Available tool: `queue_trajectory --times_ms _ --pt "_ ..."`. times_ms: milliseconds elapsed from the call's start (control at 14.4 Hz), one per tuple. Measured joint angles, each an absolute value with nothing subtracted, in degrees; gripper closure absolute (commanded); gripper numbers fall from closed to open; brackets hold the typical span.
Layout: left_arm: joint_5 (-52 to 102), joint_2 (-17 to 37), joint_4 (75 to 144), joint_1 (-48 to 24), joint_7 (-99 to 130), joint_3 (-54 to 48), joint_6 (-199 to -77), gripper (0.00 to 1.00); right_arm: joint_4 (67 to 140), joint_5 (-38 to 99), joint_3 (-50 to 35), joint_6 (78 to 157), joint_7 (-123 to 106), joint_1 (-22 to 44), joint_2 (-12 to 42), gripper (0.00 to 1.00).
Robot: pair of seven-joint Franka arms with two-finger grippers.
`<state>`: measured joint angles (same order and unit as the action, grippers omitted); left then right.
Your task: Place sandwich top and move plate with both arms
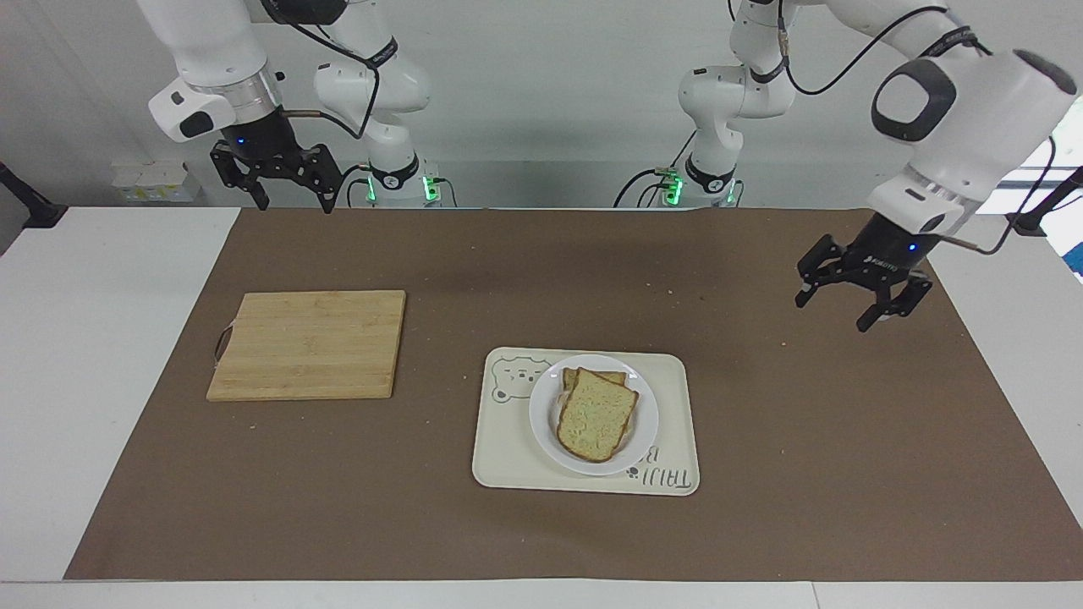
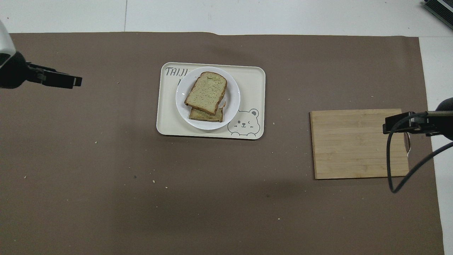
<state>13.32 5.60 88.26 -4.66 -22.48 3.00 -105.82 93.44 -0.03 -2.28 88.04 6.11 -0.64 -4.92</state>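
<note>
The top [image 1: 596, 414] already lies askew on the lower slice on the plate [image 1: 541, 423], on the tray [image 1: 508, 457]. Both claws, left [image 1: 863, 296] and right [image 1: 288, 188], hang open and empty, well apart; only drawing the left arm back remains.

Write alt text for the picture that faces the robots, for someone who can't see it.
A sandwich top lies on another slice on a white plate, which sits on a cream tray on a brown-covered table. Two white robot arms hang clear, the left gripper open over the mat, the right gripper open and waiting above a wooden cutting board.
</note>
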Motion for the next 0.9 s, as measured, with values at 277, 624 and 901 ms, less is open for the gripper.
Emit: queue_trajectory --times_ms 277,624,901 --pt "5.56 5.37 80.00 -4.34 -22.34 3.46 -94.21 0.00 93.46 -0.03 -2.28 87.66 6.11 -0.64 -4.92 0.00" --pt "2.23 0.67 75.83 -4.22 -18.88 3.47 -82.18 0.00 93.48 -0.03 -2.28 87.57 6.11 -0.64 -4.92 0.00" --pt "2.15 -1.86 78.51 -4.20 -16.90 3.48 -79.78 0.00 93.50 -0.03 -2.28 87.29 6.11 -0.64 -4.92 0.00"
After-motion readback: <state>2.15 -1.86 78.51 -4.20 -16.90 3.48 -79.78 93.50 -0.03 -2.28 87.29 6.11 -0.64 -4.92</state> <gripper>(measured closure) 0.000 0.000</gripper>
